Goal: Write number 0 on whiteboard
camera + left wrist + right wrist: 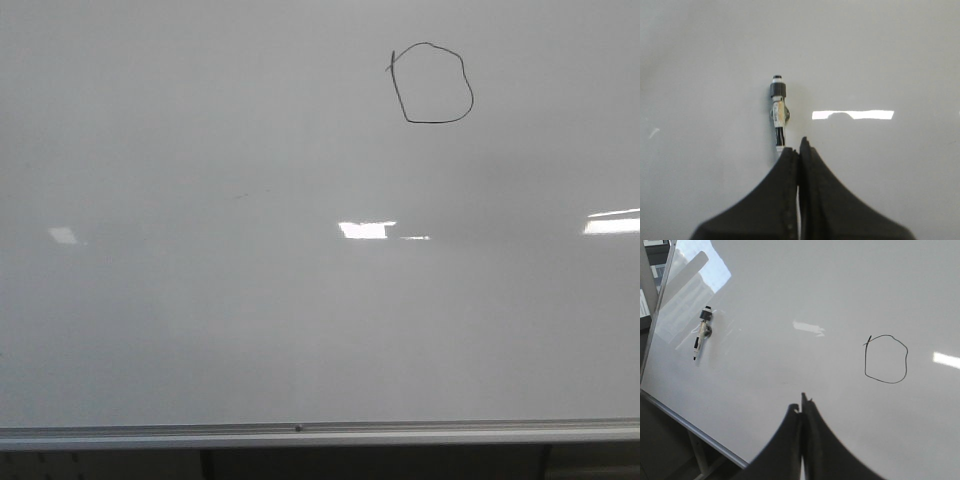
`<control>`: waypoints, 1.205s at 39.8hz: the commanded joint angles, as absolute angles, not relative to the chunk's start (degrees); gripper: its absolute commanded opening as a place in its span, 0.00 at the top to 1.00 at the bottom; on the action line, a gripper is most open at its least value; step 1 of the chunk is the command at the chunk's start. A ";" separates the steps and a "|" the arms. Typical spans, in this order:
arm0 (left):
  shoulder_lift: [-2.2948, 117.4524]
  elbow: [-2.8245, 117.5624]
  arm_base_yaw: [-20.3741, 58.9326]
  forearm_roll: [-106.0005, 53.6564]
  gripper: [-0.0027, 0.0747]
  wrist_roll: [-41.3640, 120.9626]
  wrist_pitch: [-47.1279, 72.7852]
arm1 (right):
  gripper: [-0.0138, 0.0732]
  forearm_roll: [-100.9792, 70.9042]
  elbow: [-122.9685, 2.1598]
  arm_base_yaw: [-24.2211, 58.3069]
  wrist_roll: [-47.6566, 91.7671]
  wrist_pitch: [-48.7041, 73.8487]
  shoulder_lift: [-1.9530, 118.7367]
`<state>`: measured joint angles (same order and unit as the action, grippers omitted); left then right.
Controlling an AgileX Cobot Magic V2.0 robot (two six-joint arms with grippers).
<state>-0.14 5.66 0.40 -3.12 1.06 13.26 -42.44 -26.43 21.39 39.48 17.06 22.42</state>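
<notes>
Nearest the lens in the left wrist view: left gripper, black fingers pressed together, pinching nothing. Just beyond the tips, at eleven o'clock, a marker against the whiteboard, black cap end farthest from the fingers, label band mid-barrel; apart from the fingertips, though only narrowly. Whether clipped, magnet-held or resting on the board, cannot tell.

Moving right, to the right wrist view: right gripper likewise closed tight on nothing, aimed at the board. The same marker at ten o'clock from the tips, well apart; the number 0 at two o'clock, also clear of the fingers.

From the front: the number 0 at one o'clock on the board, a thin black lopsided loop, closed, with a short tick crossing at its upper left. No arm or gripper visible there.

Judged step: writing done, pen released, arms backed off. Nothing apparently left but withdrawal; if a neater digit were wanted, a re-grasp of the marker by the left arm, opening first.

Surface: glossy pale grey-white, faint specks, bright rectangular light reflections across the middle, aluminium rail along six o'clock. Room: dark gap and support legs below the rail; a window-like glare at the board's far corner in the right wrist view.
</notes>
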 commanded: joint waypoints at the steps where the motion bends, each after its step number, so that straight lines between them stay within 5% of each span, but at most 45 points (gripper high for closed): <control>1: -1.03 3.74 0.87 -1.40 0.99 -2.40 5.58 | 0.92 -43.53 -27.91 21.08 39.44 13.29 22.71; 48: -1.18 -1.53 0.87 -1.49 0.99 -2.66 1.43 | 0.92 -43.53 -27.91 21.08 39.44 13.29 22.71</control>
